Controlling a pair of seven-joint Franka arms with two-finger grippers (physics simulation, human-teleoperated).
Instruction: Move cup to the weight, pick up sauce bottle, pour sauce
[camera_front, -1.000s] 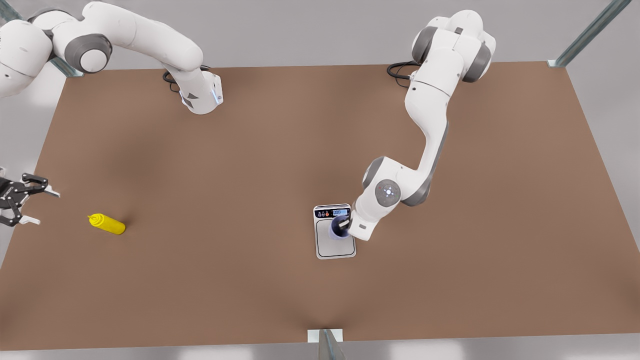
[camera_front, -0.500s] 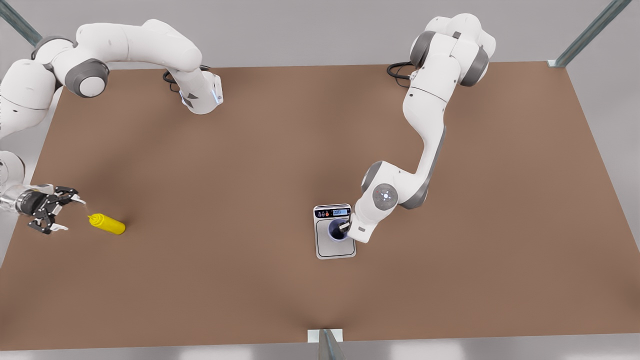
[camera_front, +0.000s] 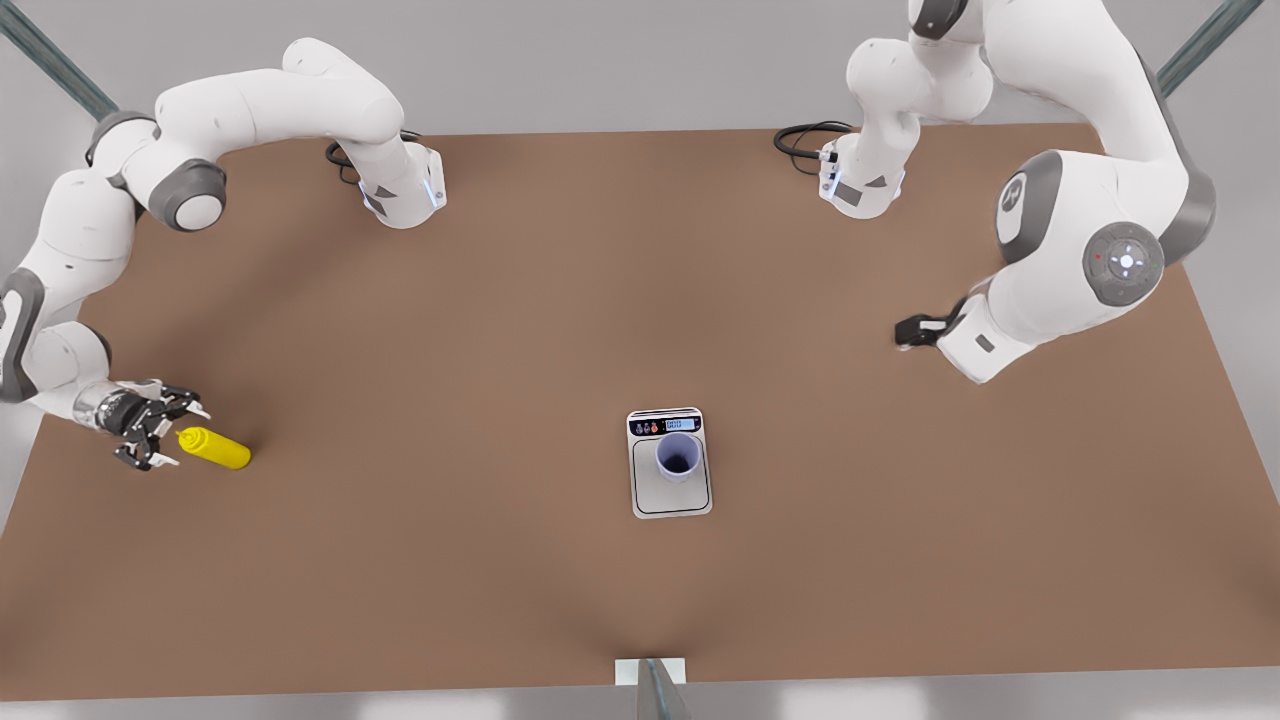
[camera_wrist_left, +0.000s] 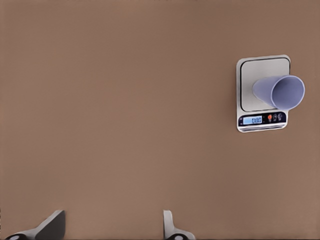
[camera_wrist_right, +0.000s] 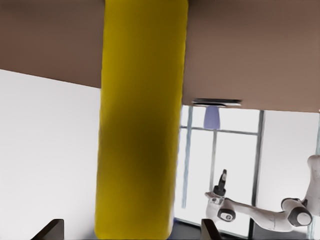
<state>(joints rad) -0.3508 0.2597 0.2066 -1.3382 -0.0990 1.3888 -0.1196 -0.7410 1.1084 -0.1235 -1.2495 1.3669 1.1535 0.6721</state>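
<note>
**Cup on the scale, right gripper at the sauce bottle**

The lavender cup stands upright on the steel plate of the silver kitchen scale, just below its dark display strip, a little toward six o'clock from the middle of the brown table.

The yellow sauce bottle stands upright near the table's nine o'clock edge, nozzle pointing up. The right gripper sits at the nozzle end with its fingers spread to either side of the tip, not clamped. In the right wrist view the bottle runs up between the two fingertips.

The left gripper hangs at about two o'clock, well apart from the scale and holding nothing. In the left wrist view its fingers stand wide apart, with the scale and cup far off.
</note>
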